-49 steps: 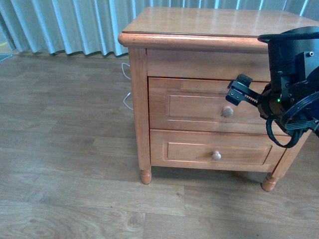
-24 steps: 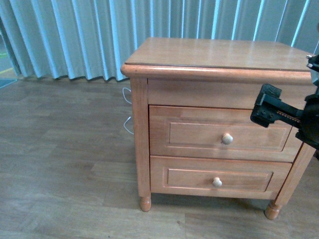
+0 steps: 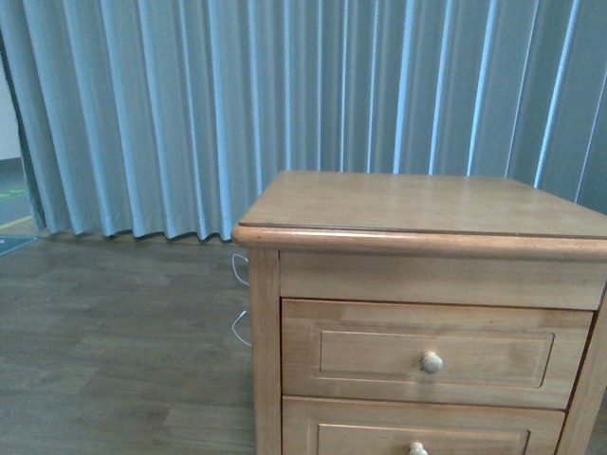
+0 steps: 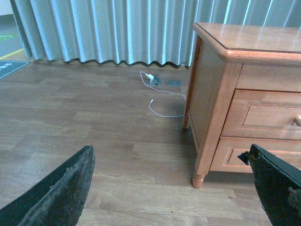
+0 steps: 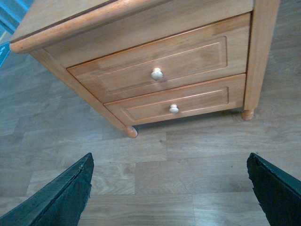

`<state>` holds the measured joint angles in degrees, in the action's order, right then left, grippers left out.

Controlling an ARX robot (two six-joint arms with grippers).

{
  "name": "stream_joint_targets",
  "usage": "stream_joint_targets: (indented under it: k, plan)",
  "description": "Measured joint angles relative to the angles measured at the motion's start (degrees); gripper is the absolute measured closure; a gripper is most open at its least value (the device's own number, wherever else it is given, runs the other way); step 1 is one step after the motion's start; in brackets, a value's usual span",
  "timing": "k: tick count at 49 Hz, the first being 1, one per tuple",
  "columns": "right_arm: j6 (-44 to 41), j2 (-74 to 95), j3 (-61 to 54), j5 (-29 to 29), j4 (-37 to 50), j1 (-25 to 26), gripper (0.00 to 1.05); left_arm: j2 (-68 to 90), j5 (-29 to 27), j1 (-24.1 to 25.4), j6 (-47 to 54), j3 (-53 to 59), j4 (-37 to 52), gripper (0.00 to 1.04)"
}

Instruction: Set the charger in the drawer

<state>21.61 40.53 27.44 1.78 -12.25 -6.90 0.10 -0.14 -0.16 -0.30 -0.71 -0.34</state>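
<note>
Left claw [image 4: 171, 188] wide open, empty; right claw [image 5: 169, 188] likewise. Drawer [image 3: 434, 353] closed.

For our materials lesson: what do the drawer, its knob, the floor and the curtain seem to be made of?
Drawer: looks like honey-brown wood with a smooth, slightly glossy finish; faint grain shows.
Knob: pale and round, probably light wood, though painted metal or plastic can't be ruled out.
Floor: grey-brown planks with grain and seams, wood or wood-look laminate.
Curtain: pale blue-grey fabric, hanging in soft vertical folds.
</note>
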Motion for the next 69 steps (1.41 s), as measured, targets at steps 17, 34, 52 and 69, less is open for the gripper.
stream_joint_targets:
  k: [17, 34, 52, 69]
  plan:
    - [-6.88, -10.71, -8.35, -8.28, 11.69, -1.14, 0.2, -0.02, 0.02, 0.0, 0.02, 0.0, 0.0, 0.06]
    - [-20.55, -19.06, -19.39, -2.29, 25.27, 6.62, 0.81, -0.02, 0.0, 0.0, 0.02, 0.0, 0.0, 0.06]
    - [-21.35, -26.62, -24.02, -1.9, 22.84, 6.78, 1.03, -0.02, 0.0, 0.0, 0.02, 0.0, 0.0, 0.06]
    - [-21.4, -38.71, -27.12, -1.75, 12.41, 6.78, 1.03, -0.02, -0.04, 0.0, 0.04, 0.0, 0.0, 0.06]
